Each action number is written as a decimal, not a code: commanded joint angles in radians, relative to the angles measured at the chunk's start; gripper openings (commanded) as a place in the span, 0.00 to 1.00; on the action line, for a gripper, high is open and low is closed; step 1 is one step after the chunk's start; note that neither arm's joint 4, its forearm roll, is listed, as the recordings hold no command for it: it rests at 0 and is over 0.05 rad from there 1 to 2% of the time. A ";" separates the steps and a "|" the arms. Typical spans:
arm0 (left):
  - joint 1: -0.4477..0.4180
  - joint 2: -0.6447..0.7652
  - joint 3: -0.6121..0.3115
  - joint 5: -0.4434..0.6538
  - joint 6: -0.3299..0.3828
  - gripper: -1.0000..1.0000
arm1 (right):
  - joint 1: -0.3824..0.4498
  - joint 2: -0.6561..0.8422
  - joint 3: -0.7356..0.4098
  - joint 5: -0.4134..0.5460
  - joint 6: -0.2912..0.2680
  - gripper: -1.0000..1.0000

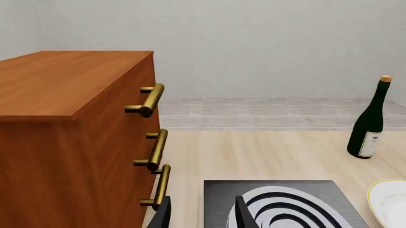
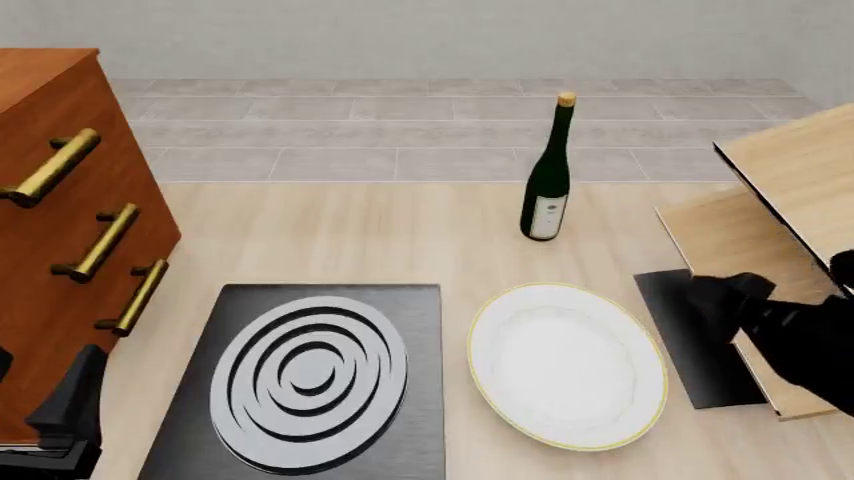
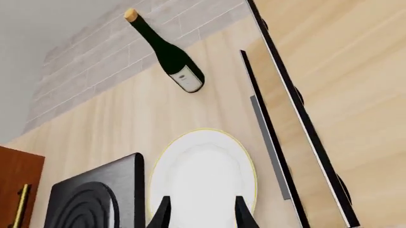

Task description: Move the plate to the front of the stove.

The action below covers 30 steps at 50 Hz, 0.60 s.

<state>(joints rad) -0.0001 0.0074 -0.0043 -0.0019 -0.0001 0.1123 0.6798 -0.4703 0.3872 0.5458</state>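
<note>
The white, gold-rimmed plate [image 2: 567,365] lies flat on the table just right of the stove [image 2: 314,375], a black slab with a ringed silver burner. My right gripper [image 2: 731,298] hovers at the plate's right, over a black mat. In the right wrist view its fingers [image 3: 241,213] stand open, with the plate [image 3: 203,171] ahead of them and nothing held. My left gripper [image 2: 60,410] sits low at the front left, by the stove's left edge. It is open and empty in its wrist view [image 1: 203,218], with the stove [image 1: 285,204] and the plate's edge [image 1: 390,204] ahead.
A tall wooden cabinet [image 2: 54,230] with brass handles stands left of the stove. A dark green wine bottle [image 2: 547,180] stands upright behind the plate. At the right, a plain black mat [image 2: 694,360] lies beside a slanted wooden unit [image 2: 801,170].
</note>
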 commanded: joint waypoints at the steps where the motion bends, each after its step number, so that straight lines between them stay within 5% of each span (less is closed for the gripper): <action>1: 0.000 0.000 0.000 0.000 0.000 1.00 | -0.028 0.083 0.100 -0.084 0.031 1.00; 30: 0.000 0.000 0.000 0.000 0.000 1.00 | 0.006 0.304 0.290 -0.355 0.094 1.00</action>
<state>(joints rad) -0.0001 0.0074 -0.0043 -0.0019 -0.0001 0.1040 0.9095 -0.2315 0.1192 0.6133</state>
